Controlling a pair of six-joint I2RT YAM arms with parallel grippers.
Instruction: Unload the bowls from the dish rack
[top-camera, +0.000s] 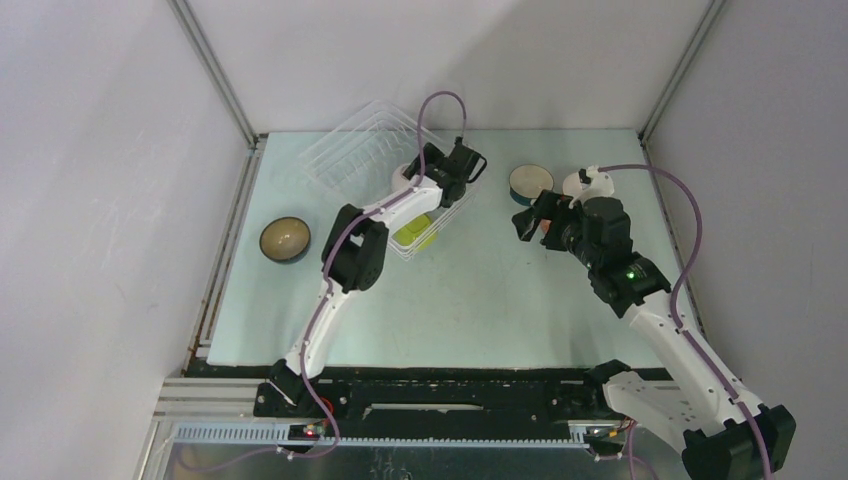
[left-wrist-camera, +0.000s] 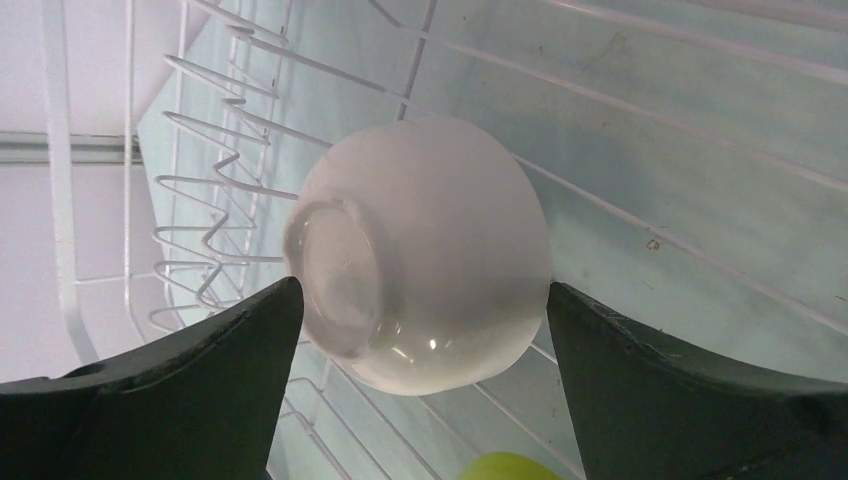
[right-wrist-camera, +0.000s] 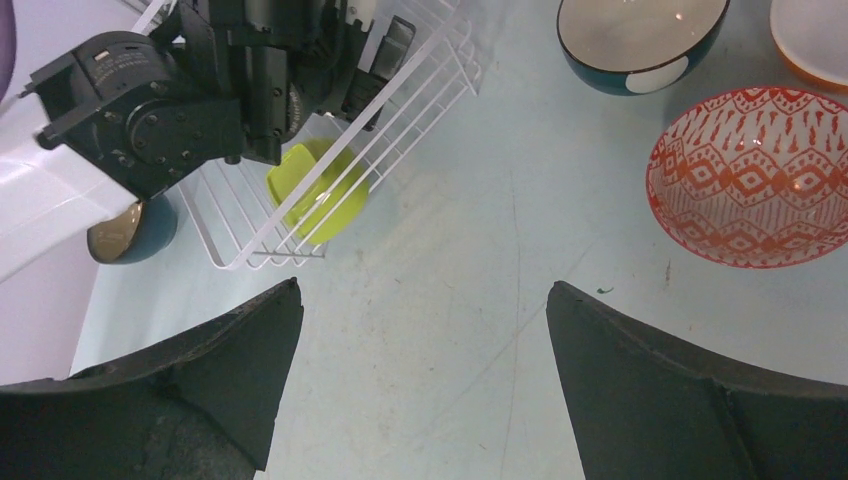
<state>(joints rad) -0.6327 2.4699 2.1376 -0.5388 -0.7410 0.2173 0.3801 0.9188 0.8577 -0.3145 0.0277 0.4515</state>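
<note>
The white wire dish rack (top-camera: 365, 150) stands at the back middle of the table. A white bowl (left-wrist-camera: 420, 250) lies on its side in the rack. My left gripper (left-wrist-camera: 424, 300) is open, with a finger on each side of this bowl, close to its sides. A lime green bowl (top-camera: 415, 232) stands in the rack's near corner and shows in the right wrist view (right-wrist-camera: 315, 190). My right gripper (right-wrist-camera: 424, 300) is open and empty above the table (top-camera: 525, 222). A teal bowl (right-wrist-camera: 640, 40), an orange bowl (right-wrist-camera: 815, 40) and a red-and-white patterned bowl (right-wrist-camera: 750, 175) sit on the table to its right.
A dark blue bowl (top-camera: 285, 240) sits on the table left of the rack. The left arm (right-wrist-camera: 150, 110) reaches over the rack. Metal frame posts and grey walls close in the back and sides of the table.
</note>
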